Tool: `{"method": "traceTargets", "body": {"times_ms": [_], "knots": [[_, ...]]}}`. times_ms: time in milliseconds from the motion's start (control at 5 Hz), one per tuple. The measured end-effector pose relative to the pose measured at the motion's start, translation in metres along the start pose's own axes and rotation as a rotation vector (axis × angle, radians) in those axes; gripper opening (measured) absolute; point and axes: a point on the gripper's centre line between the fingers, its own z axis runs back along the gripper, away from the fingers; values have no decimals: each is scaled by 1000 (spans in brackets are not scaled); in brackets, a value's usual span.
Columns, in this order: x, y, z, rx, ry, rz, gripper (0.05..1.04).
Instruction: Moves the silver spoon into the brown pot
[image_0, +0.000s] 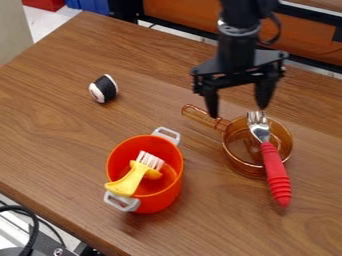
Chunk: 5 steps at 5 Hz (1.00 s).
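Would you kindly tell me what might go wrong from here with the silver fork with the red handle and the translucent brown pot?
The silver, red-handled fork may tip out, as its handle juts past the rim of the translucent brown pot. If lowered, the open black gripper might bump the pot's handle.

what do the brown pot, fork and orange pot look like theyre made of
The brown pot looks like glass or hard plastic: amber, glossy and see-through. The fork has a silvery, glinting head, likely polished metal, and a ridged red handle, probably plastic. The orange pot seems smooth plastic, going by its even colour and soft sheen.
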Motion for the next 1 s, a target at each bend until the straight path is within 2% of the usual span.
{"method": "traceTargets", "body": {"times_ms": [200,400,600,800,1000], "knots": [[18,15,-1,12,-39,30,997],[31,25,-1,1,-48,46,997],[21,43,0,-2,-18,-20,997],[2,57,11,-39,26,-98,997],[-29,61,19,-43,53,-174,997]]}}
